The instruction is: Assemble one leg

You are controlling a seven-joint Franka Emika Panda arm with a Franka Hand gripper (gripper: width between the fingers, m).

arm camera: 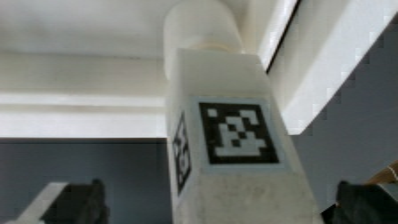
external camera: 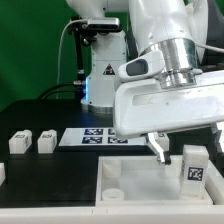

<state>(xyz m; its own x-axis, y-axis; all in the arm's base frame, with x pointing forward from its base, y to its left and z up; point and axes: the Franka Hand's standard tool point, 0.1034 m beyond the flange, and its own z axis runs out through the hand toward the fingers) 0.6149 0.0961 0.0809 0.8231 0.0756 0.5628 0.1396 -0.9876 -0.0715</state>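
A white leg with a black-and-white tag stands upright at the right corner of the wide white tray-like piece. My gripper hangs over the leg with its jaws open, one finger on the exterior view's left of it. In the wrist view the leg fills the middle between the two dark fingers. There are gaps on both sides, so my gripper straddles the leg without touching it. The leg's far end meets the tray-like piece.
Two more legs lie on the dark table at the exterior view's left, and another shows at the left edge. The marker board lies behind the tray-like piece. The arm's base stands at the back.
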